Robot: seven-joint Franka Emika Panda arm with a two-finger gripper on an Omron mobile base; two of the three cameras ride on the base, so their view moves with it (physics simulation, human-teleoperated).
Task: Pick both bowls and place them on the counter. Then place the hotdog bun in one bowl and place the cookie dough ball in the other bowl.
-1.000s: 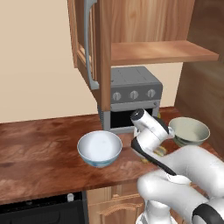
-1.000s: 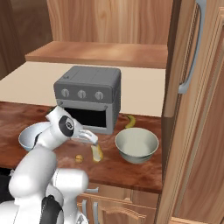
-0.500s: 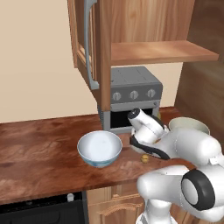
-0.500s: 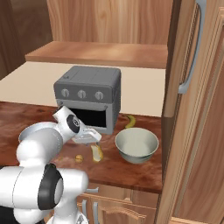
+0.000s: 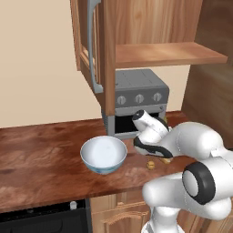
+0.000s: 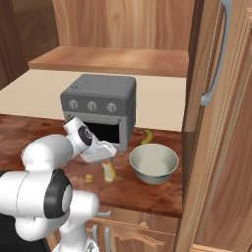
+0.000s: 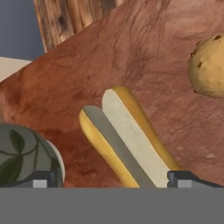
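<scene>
The hotdog bun [image 7: 127, 135], pale yellow and split open, lies on the counter [image 7: 144, 52] between my two fingertips [image 7: 41, 179], and my gripper [image 7: 113, 180] hovers open just above it. The cookie dough ball [image 7: 209, 65] rests close beside the bun. The dark grey-green bowl [image 6: 153, 163] with a beige inside stands on the counter right of the bun [image 6: 109, 172] and the ball [image 6: 89, 178]; its rim [image 7: 22, 157] shows by my finger. The white bowl [image 5: 103, 154] with a blue pattern stands on the counter, left of my gripper [image 5: 152, 152].
A grey toaster oven [image 6: 98, 106] stands at the back of the counter, right behind my hand. A yellow banana [image 6: 146, 136] lies behind the dark bowl. An open cabinet door [image 5: 91, 41] hangs above the white bowl, and a wooden shelf [image 5: 168, 52] runs over the oven.
My arm has folded further over the counter and now hides the dark bowl in the left base view. The hand has turned and shifted a little over the bun, jaws still open.
</scene>
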